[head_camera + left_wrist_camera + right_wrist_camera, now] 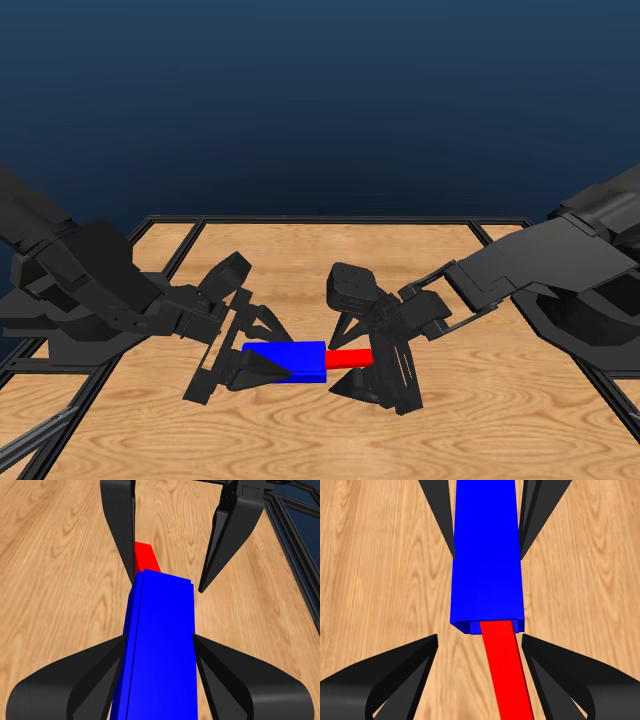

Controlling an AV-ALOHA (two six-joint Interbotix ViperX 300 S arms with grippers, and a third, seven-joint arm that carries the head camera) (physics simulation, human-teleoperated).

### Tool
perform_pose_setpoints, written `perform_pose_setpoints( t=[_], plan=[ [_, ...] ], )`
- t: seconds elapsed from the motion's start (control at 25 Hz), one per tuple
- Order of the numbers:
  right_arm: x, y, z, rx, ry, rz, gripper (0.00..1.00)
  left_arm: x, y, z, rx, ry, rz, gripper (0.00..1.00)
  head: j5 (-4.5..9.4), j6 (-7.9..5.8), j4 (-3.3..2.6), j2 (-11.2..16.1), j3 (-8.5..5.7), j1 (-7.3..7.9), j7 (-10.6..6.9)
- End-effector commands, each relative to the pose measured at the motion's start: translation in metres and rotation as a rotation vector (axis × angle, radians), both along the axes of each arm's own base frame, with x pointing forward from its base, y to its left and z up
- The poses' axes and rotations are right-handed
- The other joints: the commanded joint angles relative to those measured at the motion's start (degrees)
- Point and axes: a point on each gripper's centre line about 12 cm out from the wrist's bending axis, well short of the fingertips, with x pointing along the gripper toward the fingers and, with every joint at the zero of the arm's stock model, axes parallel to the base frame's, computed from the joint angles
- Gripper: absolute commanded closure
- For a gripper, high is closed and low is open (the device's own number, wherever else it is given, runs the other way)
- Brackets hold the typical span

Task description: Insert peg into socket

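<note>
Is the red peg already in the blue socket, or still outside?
In, partly. The peg enters the socket's open end; its remaining length sticks out.

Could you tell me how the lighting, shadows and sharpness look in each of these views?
Head view: even, flat lighting, sharp throughout, no glare; the socket and peg are uniformly coloured. Left wrist view: crisp wood grain, the left claw unblurred. Right wrist view: equally sharp, with no clear cast shadows on the table.
</note>
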Motion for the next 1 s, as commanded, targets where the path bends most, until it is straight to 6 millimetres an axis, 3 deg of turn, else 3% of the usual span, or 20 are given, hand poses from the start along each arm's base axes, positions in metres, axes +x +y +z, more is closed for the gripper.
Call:
perform_pose_setpoints(
  t=[0.04,0.24,0.28,0.32,0.36,0.4,0.48,0.52,0.56,0.6,0.64,0.8,0.88,1.0],
  plan=[
    [-0.017,-0.007,0.025,0.005,-0.018,-0.019,0.0,0.009,0.005,0.017,-0.002,-0.089,0.029,1.0,-1.0,-0.11,-0.02,-0.16,-0.86,0.02,-0.16],
    [-0.058,-0.025,0.015,0.007,0.069,-0.092,0.0,0.01,0.005,0.02,-0.003,-0.096,0.029,1.0,-1.47,-0.16,-0.02,-0.18,-1.05,0.06,-0.16],
    [-0.066,-0.028,0.008,0.002,0.096,-0.105,0.0,0.005,0.005,0.01,0.014,-0.064,0.019,1.0,-1.54,-0.12,-0.01,-0.18,-1.06,0.07,-0.19],
    [-0.071,-0.031,0.014,0.013,0.088,-0.12,0.0,0.011,0.003,0.022,-0.007,-0.109,0.029,1.0,-1.61,-0.17,-0.04,-0.16,-1.1,0.03,-0.15],
    [-0.08,-0.034,0.007,0.013,0.111,-0.133,0.0,0.006,0.004,0.013,0.007,-0.077,0.02,1.0,-1.7,-0.23,-0.07,-0.15,-1.11,-0.04,-0.16],
    [-0.082,-0.035,0.006,0.016,0.115,-0.142,0.0,0.01,0.003,0.021,-0.006,-0.109,0.029,1.0,-1.69,-0.26,-0.09,-0.16,-1.12,-0.09,-0.18],
    [-0.093,-0.043,-0.003,0.034,0.142,-0.183,0.0,0.006,-0.004,0.018,0.013,-0.098,-0.015,1.0,-1.69,-0.33,-0.18,-0.19,-1.14,-0.32,-0.24],
    [-0.094,-0.045,-0.007,0.056,0.137,-0.198,0.0,0.007,0.003,0.014,0.024,-0.093,0.026,1.0,-1.77,-0.31,-0.21,-0.17,-1.16,-0.41,-0.26],
    [-0.096,-0.044,-0.012,0.065,0.141,-0.199,0.0,0.011,0.0,0.027,0.008,-0.122,0.003,1.0,-1.78,-0.26,-0.22,-0.16,-1.2,-0.49,-0.21],
    [-0.098,-0.044,-0.016,0.067,0.143,-0.196,0.05,0.009,0.006,0.024,-0.009,-0.128,0.046,1.0,-1.8,-0.23,-0.22,-0.15,-1.19,-0.53,-0.17],
    [-0.099,-0.044,-0.023,0.068,0.156,-0.193,1.0,0.007,0.005,0.019,0.001,-0.112,0.038,1.0,-1.83,-0.18,-0.23,-0.12,-1.21,-0.6,-0.09],
    [-0.084,-0.035,-0.028,0.106,0.097,-0.16,1.0,0.014,0.001,0.025,-0.001,-0.101,0.02,1.0,-1.61,-0.08,-0.28,-0.09,-1.12,-0.88,0.05],
    [-0.067,-0.029,-0.012,0.106,0.038,-0.13,1.0,0.011,0.005,0.018,0.017,-0.08,0.019,1.0,-1.47,0.01,-0.3,-0.1,-1.1,-1.0,0.03],
    [-0.058,-0.028,-0.014,0.08,0.035,-0.106,1.0,0.013,0.005,0.023,0.01,-0.101,0.021,1.0,-1.33,0.08,-0.33,-0.12,-1.06,-1.13,-0.06]
  ],
)
